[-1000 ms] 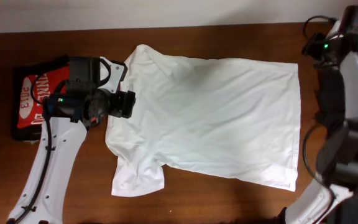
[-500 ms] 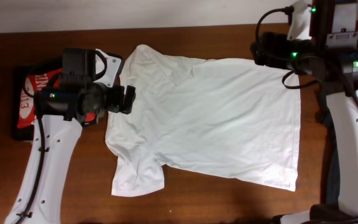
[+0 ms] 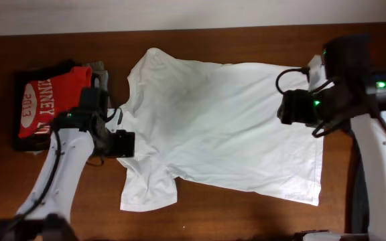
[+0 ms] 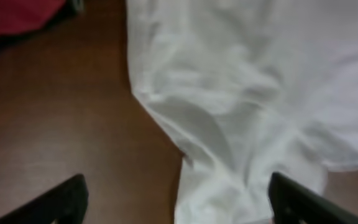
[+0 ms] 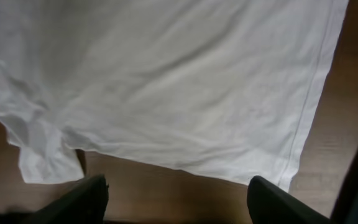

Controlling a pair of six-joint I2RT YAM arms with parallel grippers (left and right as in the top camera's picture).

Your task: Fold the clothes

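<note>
**Item 1. White T-shirt** [image 3: 220, 127]. Spread open on the brown wooden table [image 3: 246, 217], covering the middle of the tabletop. The hem runs along the right edge and the neck end points left. The cloth lies mostly flat with shallow creases. The near-left sleeve [image 3: 147, 193] is rumpled and sticks out from the body of the shirt toward the near side. The left wrist view shows this side of the shirt [image 4: 247, 93] as folds running down beside bare wood. The right wrist view shows the broad body and stitched hem [image 5: 179, 87], with wood beyond the hem.

**Item 2. Left gripper** [image 3: 118, 143]. Sits just beside the shirt's left edge, a little far of the rumpled sleeve. In its own camera the gripper [image 4: 179, 208] is released: the two fingertips [image 4: 64, 199] stand wide apart at the frame's lower corners. Cloth lies under the gap, and none is pinched.

**Item 3. Right gripper** [image 3: 288, 108]. Hangs over the right part of the shirt, inside the hem. Its own camera shows it [image 5: 179, 199] released as well, its fingers spread wide and grasping nothing.

**Item 4. Red garment** [image 3: 45, 100]. Has white lettering and lies at the far left of the table on a dark folded piece [image 3: 20, 142], apart from the shirt.
</note>
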